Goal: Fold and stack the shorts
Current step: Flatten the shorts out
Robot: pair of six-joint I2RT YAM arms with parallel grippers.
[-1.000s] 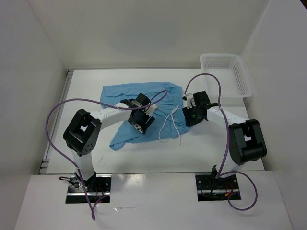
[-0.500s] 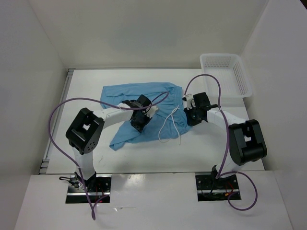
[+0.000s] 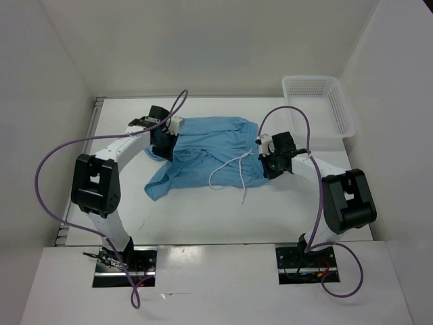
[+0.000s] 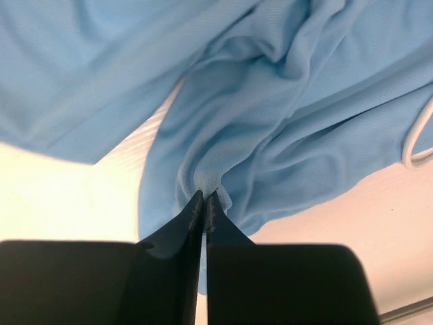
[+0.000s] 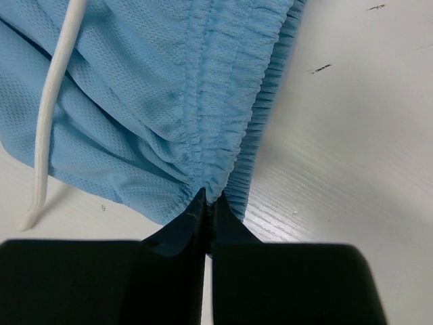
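The light blue shorts (image 3: 203,152) lie crumpled across the middle of the table, their white drawstring (image 3: 230,172) looping off the near edge. My left gripper (image 3: 164,143) is at the shorts' far left and is shut on a pinch of blue fabric (image 4: 210,177), which hangs bunched from its tips (image 4: 205,198). At the shorts' right end my right gripper (image 3: 266,162) is shut on the gathered elastic waistband (image 5: 216,135), pinched at its tips (image 5: 207,196). A stretch of drawstring (image 5: 51,115) runs down the left of the right wrist view.
A white mesh basket (image 3: 318,105) stands at the far right corner. White walls close in the table on the left, back and right. Purple cables arc over both arms (image 3: 291,112).
My left gripper closed on the fabric and carried it from the shorts' middle to the far left, dragging the cloth and drawstring along. The right gripper closed on the waistband where it stood.
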